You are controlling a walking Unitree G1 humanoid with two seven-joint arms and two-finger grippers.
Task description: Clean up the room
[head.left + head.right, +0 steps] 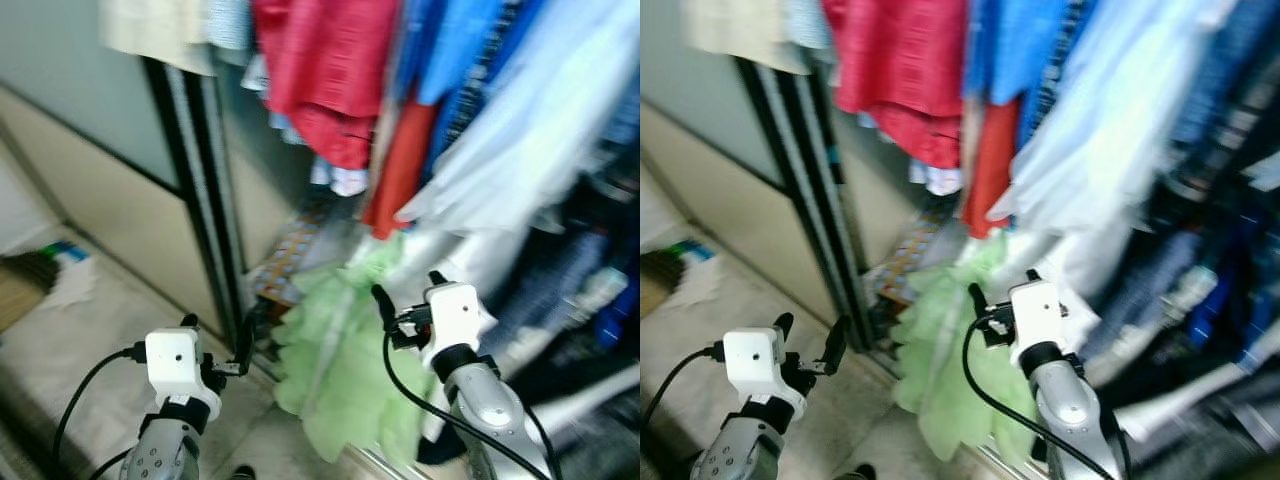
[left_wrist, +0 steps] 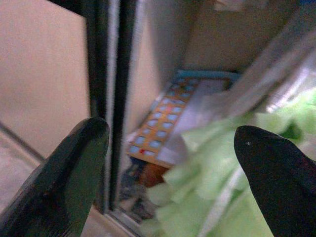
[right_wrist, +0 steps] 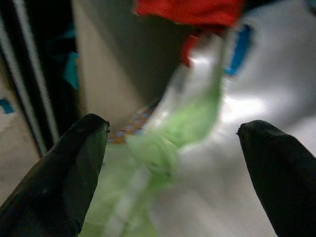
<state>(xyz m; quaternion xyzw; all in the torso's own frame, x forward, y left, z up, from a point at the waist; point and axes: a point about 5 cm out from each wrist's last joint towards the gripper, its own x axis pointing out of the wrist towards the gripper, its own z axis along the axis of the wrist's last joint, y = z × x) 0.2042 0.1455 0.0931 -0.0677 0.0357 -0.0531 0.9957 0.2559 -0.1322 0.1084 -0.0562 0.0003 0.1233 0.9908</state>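
A light green ruffled garment [image 1: 335,365] hangs low out of the open wardrobe and reaches the floor. My right gripper [image 1: 410,290] is raised just to its right, open, with nothing between its fingers; in its wrist view the green cloth [image 3: 163,143] lies ahead between the two fingertips. My left gripper [image 1: 215,335] is held open in front of the black sliding-door frame [image 1: 205,190], left of the green garment [image 2: 217,182], holding nothing.
Red [image 1: 325,70], blue [image 1: 450,45] and pale blue clothes [image 1: 530,130] hang on the rail above. A patterned box [image 2: 165,123] lies on the wardrobe floor. Dark clothes [image 1: 590,280] are heaped at the right. A green-and-blue item [image 1: 45,262] lies on the pale floor at the left.
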